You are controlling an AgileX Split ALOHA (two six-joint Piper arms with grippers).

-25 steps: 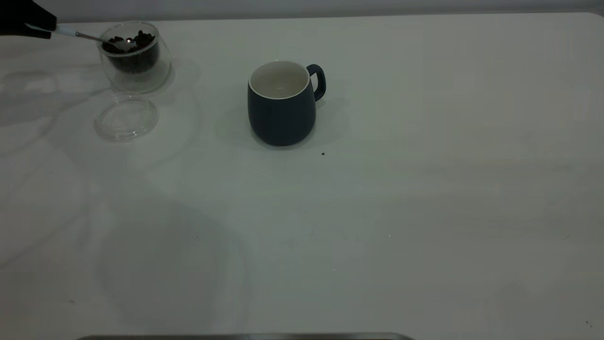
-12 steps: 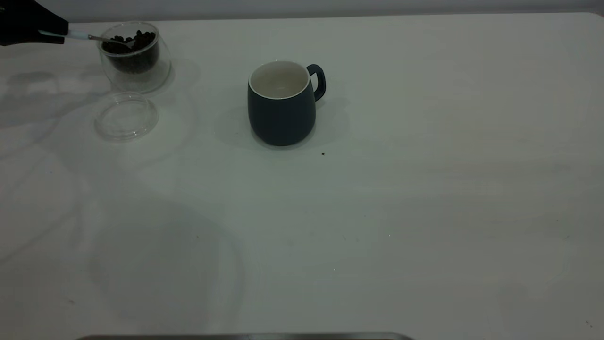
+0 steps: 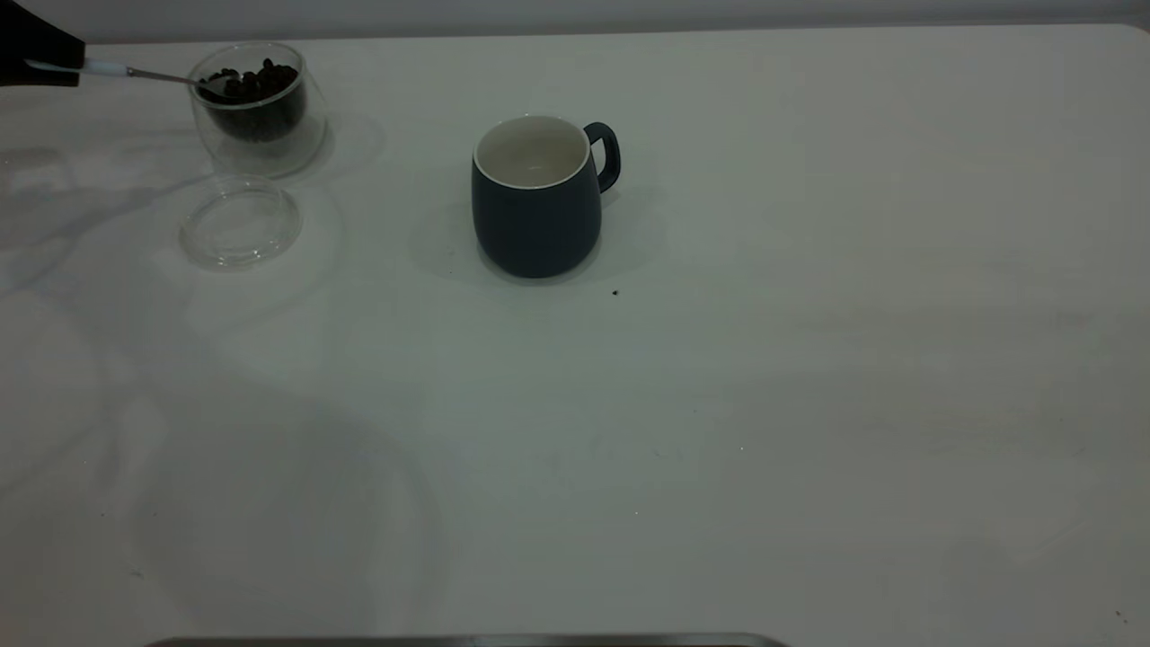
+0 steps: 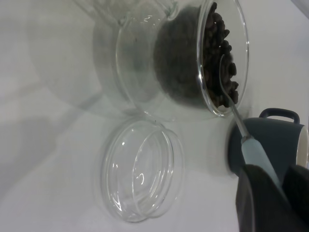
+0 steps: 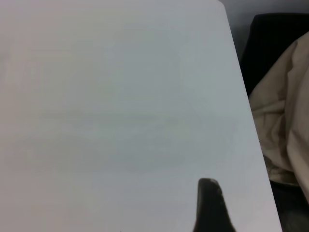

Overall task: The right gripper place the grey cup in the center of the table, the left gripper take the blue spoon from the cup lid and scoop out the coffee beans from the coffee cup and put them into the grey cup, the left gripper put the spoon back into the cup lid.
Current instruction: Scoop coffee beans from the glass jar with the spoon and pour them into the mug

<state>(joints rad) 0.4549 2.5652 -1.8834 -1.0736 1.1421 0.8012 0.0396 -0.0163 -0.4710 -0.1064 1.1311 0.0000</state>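
Clamped on the pale handle of the blue spoon [image 4: 253, 155], our left gripper [image 3: 40, 49] is hovering at the table's [image 3: 719, 404] far left corner, with the spoon's long axis running out to its bowl among the coffee beans [image 3: 252, 81] in the coffee cup [image 3: 259, 108]. We are judging the scoop under way; the grey cup [image 3: 537, 196] is standing mid-table, well right of the cup along the spoon's line, and the cup lid [image 3: 239, 221] lies just in front. We are showing only one finger of our right gripper [image 5: 210, 205], over bare table, so its jaws cannot be read.
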